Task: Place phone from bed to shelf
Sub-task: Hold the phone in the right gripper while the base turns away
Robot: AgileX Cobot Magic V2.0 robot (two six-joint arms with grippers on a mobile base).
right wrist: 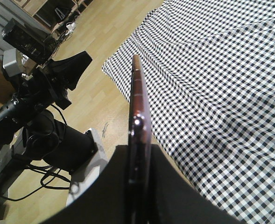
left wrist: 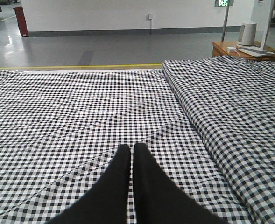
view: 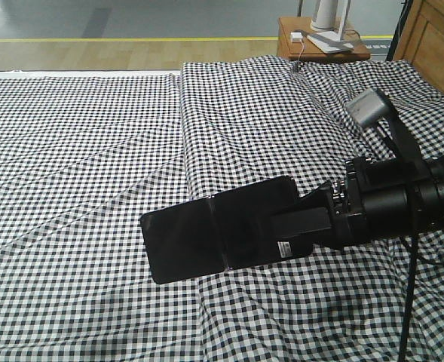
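My right gripper [view: 293, 226] is closed on one end of the phone [view: 206, 237] and holds it on edge in the air over the bed [view: 86, 151]. The phone is a thin, stiff slab, glossy black with a pinkish metal edge. I judge it light, slippery and fragile at the middle seam, so the pressure belongs on the flat faces. The bed cover is soft checked cloth with folds. My left gripper [left wrist: 130, 154] has its fingers together on nothing.
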